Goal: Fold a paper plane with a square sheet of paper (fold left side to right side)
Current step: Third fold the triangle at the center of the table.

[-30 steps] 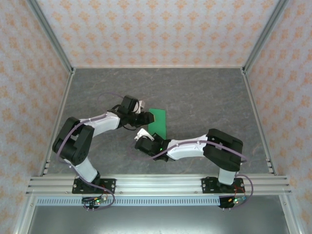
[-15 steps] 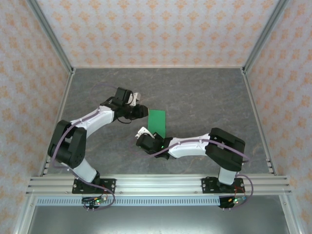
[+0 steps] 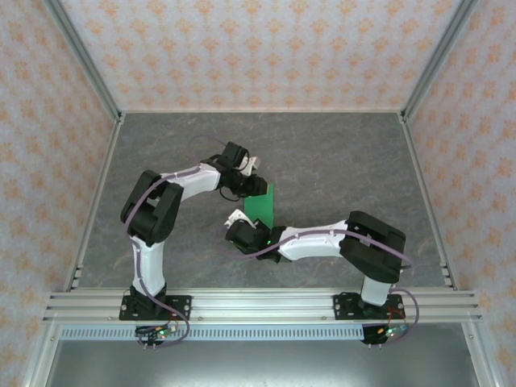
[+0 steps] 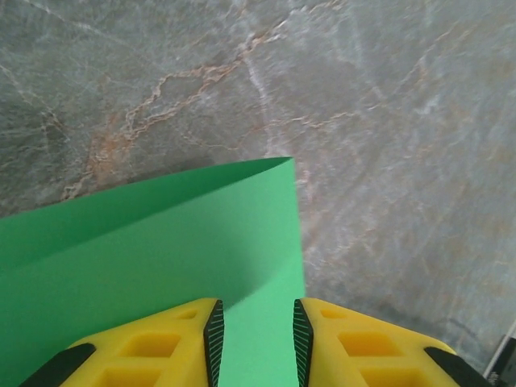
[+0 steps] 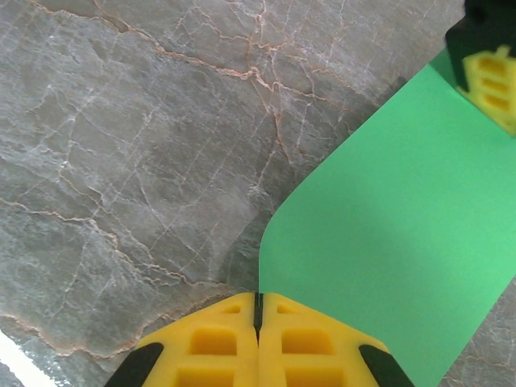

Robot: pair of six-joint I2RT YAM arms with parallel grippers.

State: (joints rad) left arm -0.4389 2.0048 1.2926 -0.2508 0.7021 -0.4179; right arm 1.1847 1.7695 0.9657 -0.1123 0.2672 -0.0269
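There are two arms on the grey marbled table (image 3: 339,161) and one piece of green paper between them. The left arm (image 3: 189,179) reaches in from the left and far side. The left gripper (image 3: 253,185) sits over the far left part of the square sheet of paper (image 3: 264,208). From its wrist camera, the left gripper (image 4: 256,343) has its jaws apart with a narrow gap. The green sheet (image 4: 161,242) lies bent over on itself under and between them, and one corner points out onto bare table.

The single sheet lies near the middle of the table. From above it looks like a narrow strip, longer from far to near than from left to right.

At the near left corner of the sheet is the right gripper (image 3: 242,222), on the right arm (image 3: 322,238), which comes in from the right and near side. In its own camera the right gripper (image 5: 258,310) has its jaws pressed together, pinching the edge of the sheet (image 5: 387,210). The paper curves up off the table just where it meets them. One of the left gripper's yellow fingers (image 5: 493,76) shows at the far end of the sheet.
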